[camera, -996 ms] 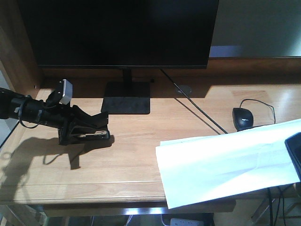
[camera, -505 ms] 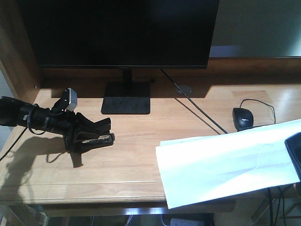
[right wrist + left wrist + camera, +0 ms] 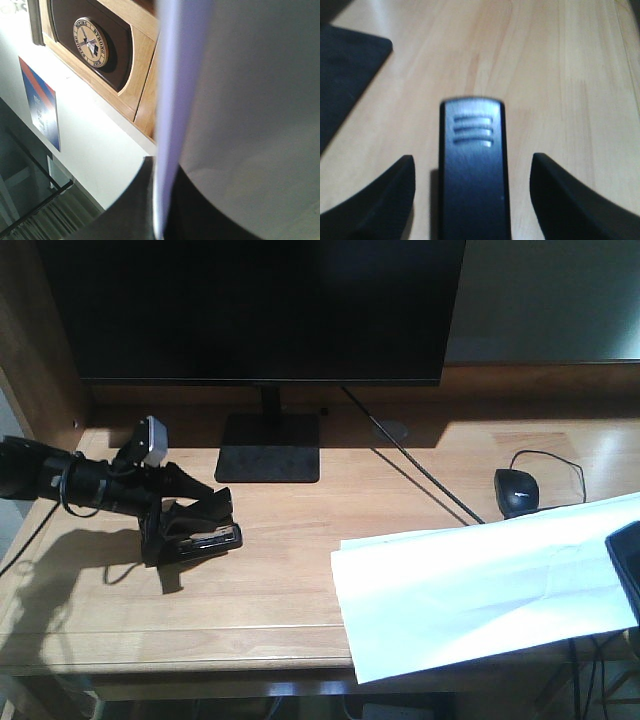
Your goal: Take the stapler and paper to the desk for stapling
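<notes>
The black stapler (image 3: 208, 538) lies on the light-wood desk (image 3: 290, 590) at the left, in front of the monitor stand. My left gripper (image 3: 200, 518) reaches in from the left and sits around it. In the left wrist view the stapler (image 3: 472, 180) runs between my open left gripper (image 3: 472, 156) with a gap on each side of it. The large white paper (image 3: 480, 585) hangs over the desk's front right edge. My right gripper (image 3: 622, 575) is shut on its right end. The right wrist view shows the paper's edge (image 3: 172, 75) pinched in the right gripper (image 3: 160, 172).
A big black monitor (image 3: 260, 310) on a flat stand (image 3: 268, 448) fills the back. A black mouse (image 3: 517, 490) with its cable lies at the right, just behind the paper. A cable (image 3: 420, 475) runs across the desk. A raised wooden side wall (image 3: 40, 350) bounds the left.
My left arm has shifted a little to the right. The right gripper and the paper have not moved.
</notes>
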Controlling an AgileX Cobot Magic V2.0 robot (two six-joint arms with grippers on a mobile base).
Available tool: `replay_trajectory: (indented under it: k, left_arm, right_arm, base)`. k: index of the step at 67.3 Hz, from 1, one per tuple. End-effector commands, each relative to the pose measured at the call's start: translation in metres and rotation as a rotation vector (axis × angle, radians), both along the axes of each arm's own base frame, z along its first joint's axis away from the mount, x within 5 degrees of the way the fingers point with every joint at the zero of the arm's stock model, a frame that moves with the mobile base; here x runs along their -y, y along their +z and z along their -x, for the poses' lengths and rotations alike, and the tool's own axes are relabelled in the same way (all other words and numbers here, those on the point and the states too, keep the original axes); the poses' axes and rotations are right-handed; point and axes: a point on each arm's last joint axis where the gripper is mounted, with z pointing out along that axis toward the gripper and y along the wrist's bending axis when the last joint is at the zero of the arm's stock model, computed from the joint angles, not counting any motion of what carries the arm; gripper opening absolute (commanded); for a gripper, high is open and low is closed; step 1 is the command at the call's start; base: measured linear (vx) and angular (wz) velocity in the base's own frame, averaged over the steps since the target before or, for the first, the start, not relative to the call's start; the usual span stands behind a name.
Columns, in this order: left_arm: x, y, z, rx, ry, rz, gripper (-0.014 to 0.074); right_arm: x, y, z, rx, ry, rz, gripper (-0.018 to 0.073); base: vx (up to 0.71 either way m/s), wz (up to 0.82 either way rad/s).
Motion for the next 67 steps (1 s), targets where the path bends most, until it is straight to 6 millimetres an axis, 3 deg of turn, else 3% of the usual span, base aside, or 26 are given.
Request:
replay_trajectory:
  k: [1,14,30,67]
  left_arm:
    - [0.005,0.061,0.001,0.126,-0.019,0.066,0.0476]
    - [0.004,0.08,0.008,0.179,-0.056,-0.007,0.0352]
    - [0.001,0.072,0.01,0.113,-0.063,-0.073,-0.001]
    - [0.001,0.072,0.008,0.116,-0.04,-0.082,-0.0008]
  right_arm:
    - [0.001,0.006,0.011,0.133,0.042,-0.07,-0.0001]
    - [0.001,0.006,0.011,0.133,0.042,-0.07,-0.0001]
    - [0.001,0.006,0.011,0.133,0.042,-0.07,-0.0001]
    - [0.001,0.006,0.011,0.133,0.042,-0.07,-0.0001]
  base:
    - [0.0,0.0]
    - [0.0,0.0]
    - [0.0,0.0]
    - [0.0,0.0]
